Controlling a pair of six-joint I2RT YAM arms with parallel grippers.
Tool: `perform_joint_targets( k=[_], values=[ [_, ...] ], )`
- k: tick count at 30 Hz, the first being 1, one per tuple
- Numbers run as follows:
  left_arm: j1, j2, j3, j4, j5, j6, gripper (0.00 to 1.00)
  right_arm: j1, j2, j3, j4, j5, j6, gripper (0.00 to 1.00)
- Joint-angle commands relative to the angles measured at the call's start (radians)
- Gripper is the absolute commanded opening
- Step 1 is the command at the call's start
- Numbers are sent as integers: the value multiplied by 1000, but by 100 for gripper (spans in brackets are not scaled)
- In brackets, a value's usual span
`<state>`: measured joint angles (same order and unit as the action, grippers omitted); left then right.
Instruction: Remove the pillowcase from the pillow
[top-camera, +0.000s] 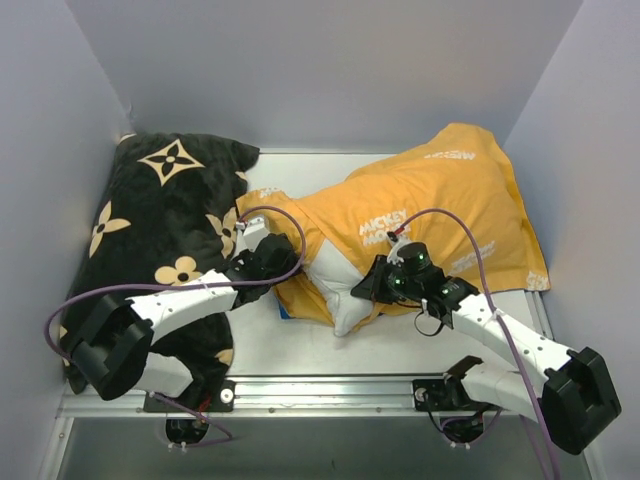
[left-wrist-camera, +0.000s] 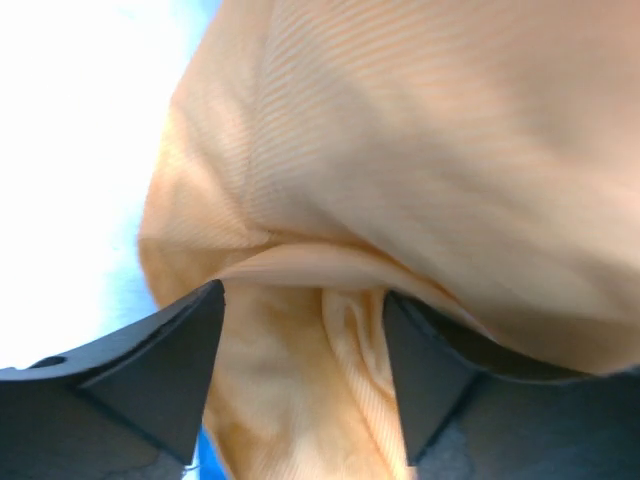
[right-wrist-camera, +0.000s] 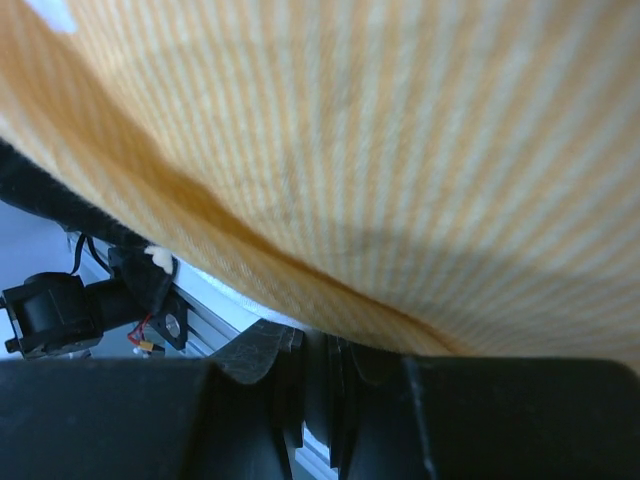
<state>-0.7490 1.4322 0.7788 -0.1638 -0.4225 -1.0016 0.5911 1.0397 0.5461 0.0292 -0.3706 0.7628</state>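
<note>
Our left gripper (left-wrist-camera: 305, 300) stood open astride a fold of the thin orange-yellow fabric pillowcase (top-camera: 440, 200) at two o'clock. Only a corner of the plump white pillow (top-camera: 335, 282) showed at six o'clock. Our right gripper (top-camera: 372, 287) was shut, hold unclear.

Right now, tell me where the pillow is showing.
In the top view, a white corner of the pillow pokes from the open near end of the pillowcase, between the left claw and the right claw.
</note>
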Motion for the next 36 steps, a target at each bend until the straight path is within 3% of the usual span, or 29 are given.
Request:
perform_joint_targets(
  k=[1,9,14,20,23,24,26,33,36],
  values=[
    [-50,-119,28,-49,-99,101,77,7,43,34,-72,28,-8,0],
    [-139,-282,40,-192,-171,138,80,13,79,164,-164,93,-69,0],
    [-138,-181,187,-195,-164,274,88,15,86,209,-201,120,-91,0],
    [-109,-17,313,-184,-122,353,88,21,95,224,-218,137,-95,0],
    [-76,33,333,-224,-143,334,72,19,83,221,-229,147,-95,0],
    [-58,37,333,-242,-156,322,60,19,65,219,-232,159,-95,0],
    [-20,19,314,-261,-192,299,47,18,33,213,-258,186,-103,0],
    [109,-49,240,-261,-206,253,29,-20,-123,160,-360,300,-102,0],
    [152,-20,229,-247,-205,227,13,-82,-219,129,-412,283,-97,0]
  ],
)
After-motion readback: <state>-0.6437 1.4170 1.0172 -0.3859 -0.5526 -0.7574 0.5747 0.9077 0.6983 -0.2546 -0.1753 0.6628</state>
